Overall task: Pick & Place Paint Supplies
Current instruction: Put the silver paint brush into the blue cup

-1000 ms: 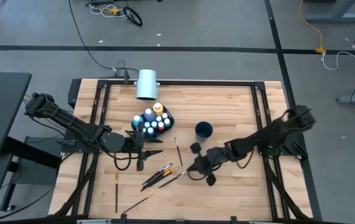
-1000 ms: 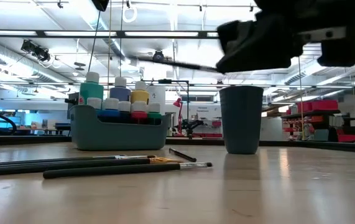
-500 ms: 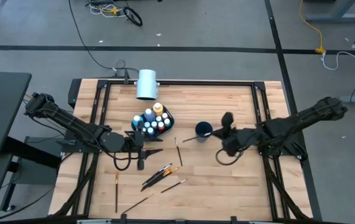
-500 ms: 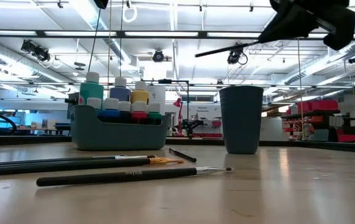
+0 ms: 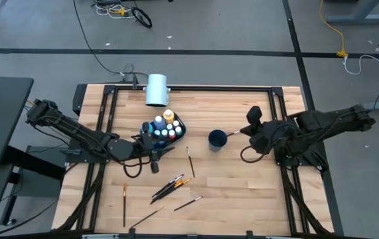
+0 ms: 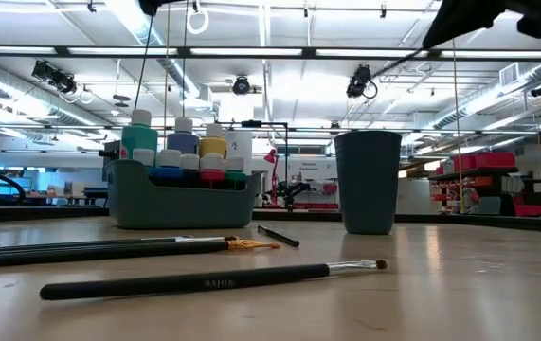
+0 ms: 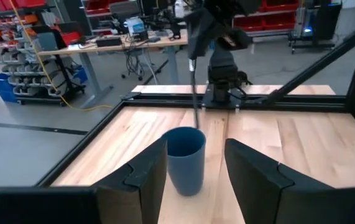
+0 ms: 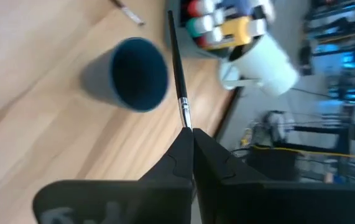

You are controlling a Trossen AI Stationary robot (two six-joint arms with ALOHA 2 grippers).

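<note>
High view: right gripper [image 5: 247, 131] sits just beside the blue cup [image 5: 217, 139], clenched on a brush [image 5: 232, 135] angled toward the rim. Left gripper [image 5: 156, 151] waits near the caddy [image 5: 164, 129] of bottles, jaws released.

Low view: loose brushes [image 6: 213, 280] lie on the table [image 6: 441, 294].

Left wrist view: brush hangs over the cup [image 7: 184, 160], handle down.

Right wrist view: fingers pinch the ferrule; handle points past the cup's edge.

Risk: handle tip looks off-centre, so release could drop it outside or tip the cup.
</note>
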